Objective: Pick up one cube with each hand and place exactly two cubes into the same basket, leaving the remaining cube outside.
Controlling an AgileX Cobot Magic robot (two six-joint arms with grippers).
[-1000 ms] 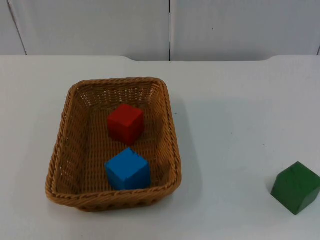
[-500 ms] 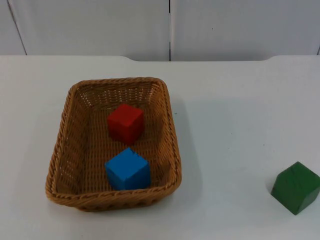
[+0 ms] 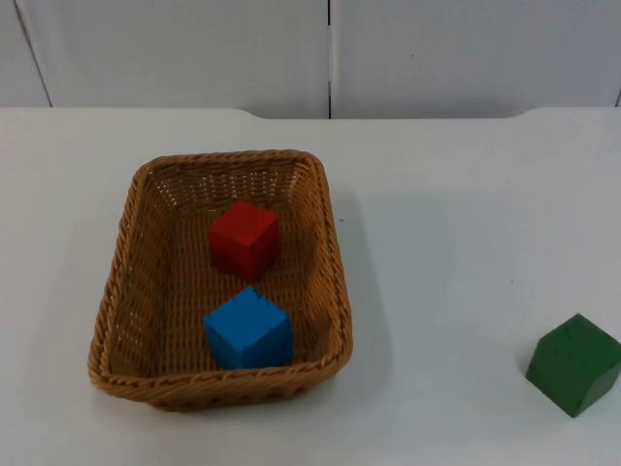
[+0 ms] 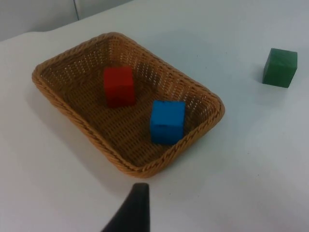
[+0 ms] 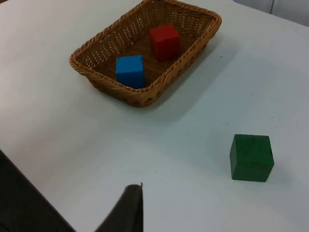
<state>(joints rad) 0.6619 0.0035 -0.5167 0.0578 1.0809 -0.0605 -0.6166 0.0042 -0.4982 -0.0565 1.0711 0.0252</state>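
Note:
A brown wicker basket [image 3: 112,291] stands left of the table's middle. Inside it sit a red cube [image 3: 244,238] toward the back and a blue cube [image 3: 247,330] toward the front, apart from each other. A green cube [image 3: 574,363] rests on the bare table at the front right, well outside the basket. My left gripper [image 4: 133,212] hangs above the table short of the basket [image 4: 77,123], clear of its rim. My right gripper [image 5: 128,210] waits high over the table, some way from the green cube [image 5: 251,157]. Neither touches anything.
The white table top [image 3: 446,243] runs back to the grey partition wall [image 3: 437,49]. A wide bare stretch lies between the basket and the green cube.

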